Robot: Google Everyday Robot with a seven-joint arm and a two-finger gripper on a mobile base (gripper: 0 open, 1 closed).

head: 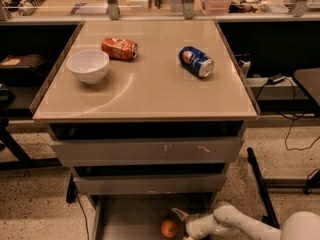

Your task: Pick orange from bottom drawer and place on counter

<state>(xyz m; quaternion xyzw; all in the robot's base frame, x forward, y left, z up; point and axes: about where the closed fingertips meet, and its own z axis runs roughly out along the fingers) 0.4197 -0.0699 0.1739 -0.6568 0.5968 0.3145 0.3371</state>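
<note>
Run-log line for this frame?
gripper: low in bottom drawer, beside orange | orange: on drawer floor | counter: bowl, red can, blue can

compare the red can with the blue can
The red can is crushed, near the white bowl; the blue can looks undented, alone further right. The red can lies crosswise; the blue can lies diagonally. Both lie sideways on the counter. The end effector is in the bottom drawer beside the orange.

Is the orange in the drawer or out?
In. The orange lies on the bottom drawer floor, with the gripper close beside it.
</note>
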